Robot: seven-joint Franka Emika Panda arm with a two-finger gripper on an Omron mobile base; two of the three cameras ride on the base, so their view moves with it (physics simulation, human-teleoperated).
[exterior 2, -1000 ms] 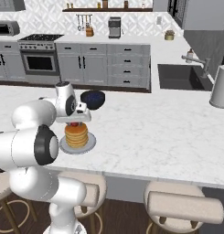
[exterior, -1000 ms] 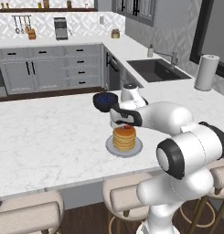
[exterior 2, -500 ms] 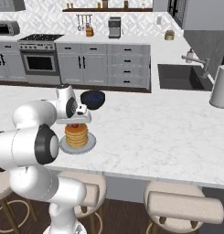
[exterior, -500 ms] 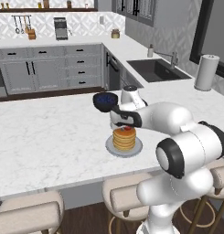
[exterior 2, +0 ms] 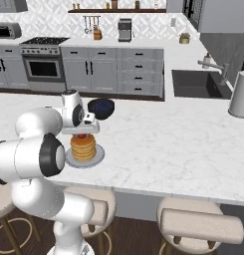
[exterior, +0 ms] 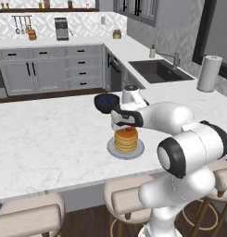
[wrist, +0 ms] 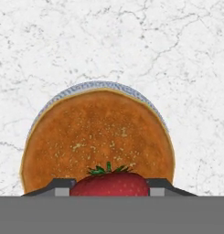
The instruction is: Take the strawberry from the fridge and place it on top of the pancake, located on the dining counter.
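Note:
The pancake (exterior: 126,140) (exterior 2: 83,148) (wrist: 97,137) is a small golden-brown stack on a round grey plate (exterior: 112,150) (exterior 2: 96,159) (wrist: 63,93), near the front edge of the white marble dining counter (exterior: 50,143) (exterior 2: 168,149). My gripper (exterior: 128,127) (exterior 2: 82,133) (wrist: 109,192) hangs just above the stack, pointing down. It is shut on the strawberry (wrist: 109,185) (exterior: 128,129) (exterior 2: 82,135), a red berry with green leaves wedged between the two fingertips right over the top pancake. The fridge is out of view.
A dark blue bowl (exterior: 107,102) (exterior 2: 101,107) stands on the counter just behind the plate. Beige stools (exterior: 129,199) (exterior 2: 200,224) line the near edge. A sink (exterior: 156,70) and a paper towel roll (exterior: 209,73) (exterior 2: 240,93) are on the far worktop.

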